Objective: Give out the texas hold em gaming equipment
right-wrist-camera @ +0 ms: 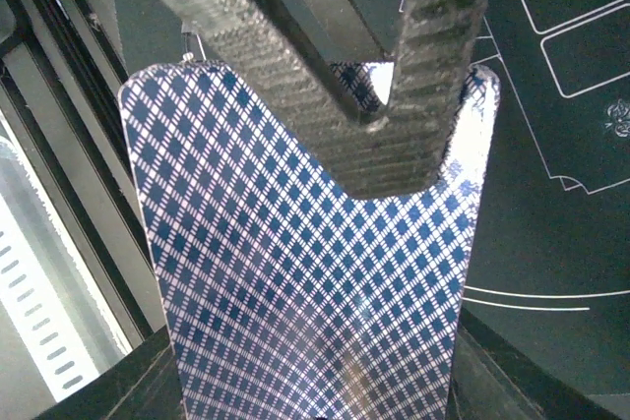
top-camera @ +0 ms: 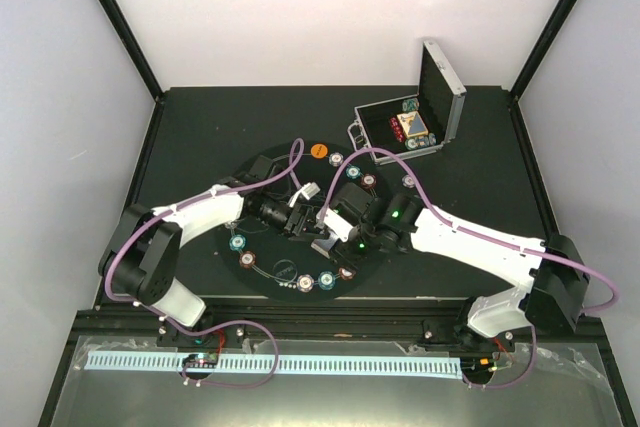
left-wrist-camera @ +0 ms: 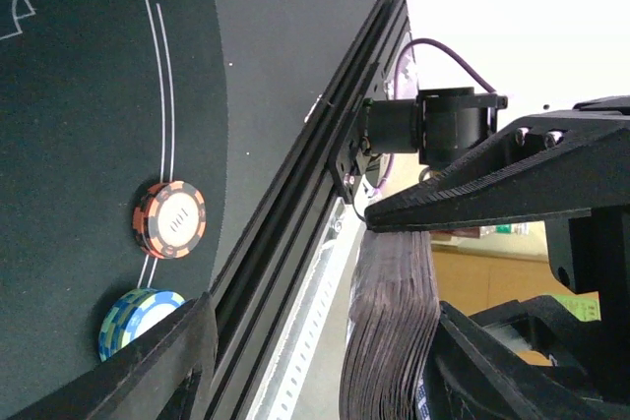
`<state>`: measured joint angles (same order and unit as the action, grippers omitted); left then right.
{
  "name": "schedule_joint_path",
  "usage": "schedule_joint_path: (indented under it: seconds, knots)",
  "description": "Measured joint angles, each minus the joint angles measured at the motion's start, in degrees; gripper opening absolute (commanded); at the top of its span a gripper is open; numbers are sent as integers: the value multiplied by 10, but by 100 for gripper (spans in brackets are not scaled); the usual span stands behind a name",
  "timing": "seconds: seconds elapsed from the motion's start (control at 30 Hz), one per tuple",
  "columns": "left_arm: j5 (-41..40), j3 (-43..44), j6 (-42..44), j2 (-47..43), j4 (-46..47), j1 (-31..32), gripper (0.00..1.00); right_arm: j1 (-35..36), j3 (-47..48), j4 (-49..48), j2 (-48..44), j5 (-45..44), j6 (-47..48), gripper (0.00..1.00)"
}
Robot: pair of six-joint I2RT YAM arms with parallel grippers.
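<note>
The right gripper (right-wrist-camera: 389, 169) has its fingertips apart, on either side of the diamond-patterned back of the top card of the deck of playing cards (right-wrist-camera: 315, 292); whether a card is caught between them cannot be told. In the left gripper (left-wrist-camera: 330, 317) the deck, seen edge-on and bowed, stands between the fingers, close against one and with a gap to the other, so a firm grasp cannot be confirmed. Both grippers meet above the middle of the round black mat (top-camera: 262, 175), which lies at mid-desk, close to the near edge. Small stacks of poker chips (top-camera: 326, 282) ring the mat's rim. A red-brown stack (left-wrist-camera: 170, 220) and a teal stack (left-wrist-camera: 138, 320) sit on the printed white line on the side toward the near edge; other stacks lie toward the back edge. The orange disc (top-camera: 318, 150) rests on the rim nearest the back edge. The silver case (top-camera: 443, 87) stands near the back right corner, lid raised, with more chips inside.
</note>
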<state>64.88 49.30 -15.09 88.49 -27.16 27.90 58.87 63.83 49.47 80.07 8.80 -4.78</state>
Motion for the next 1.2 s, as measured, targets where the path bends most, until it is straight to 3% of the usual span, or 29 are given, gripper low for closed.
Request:
schedule_joint_path:
  seconds: [0.73,1.2]
  knots:
    - [-28,20,28,4,-31,-4,37,3,0,9,10,-27,0,55]
    - [-28,20,44,4,-48,-12,34,3,0,11,16,-29,0,55]
